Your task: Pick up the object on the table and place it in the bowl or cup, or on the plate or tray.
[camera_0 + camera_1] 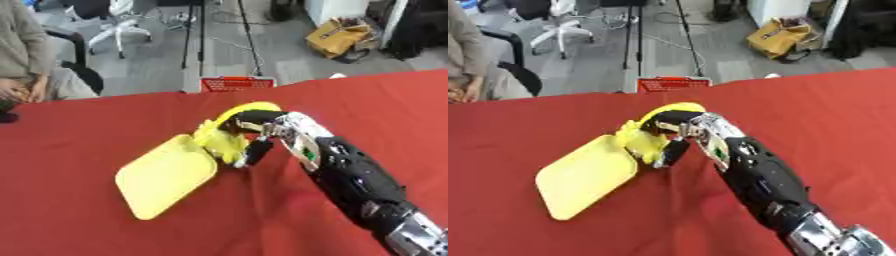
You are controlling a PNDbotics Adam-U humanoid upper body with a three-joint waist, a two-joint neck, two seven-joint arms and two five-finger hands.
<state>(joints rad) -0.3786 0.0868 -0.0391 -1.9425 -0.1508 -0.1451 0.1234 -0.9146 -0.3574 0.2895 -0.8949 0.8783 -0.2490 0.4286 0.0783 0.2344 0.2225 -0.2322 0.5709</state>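
My right robot hand (262, 132) is open round a yellow object (229, 131) at the far right corner of the yellow tray (162, 176), which lies flat on the red tabletop (79, 135). The object's curved long axis arcs from the tray's corner up and rightward, away from me.

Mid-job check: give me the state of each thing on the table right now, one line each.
yellow object: not yet held, at the tray's far right corner, curved, partly hidden by the fingers.
yellow tray: flat on the red tablecloth, nothing on its bare surface.
right hand: fingers open round the yellow object.
left hand: not in view.
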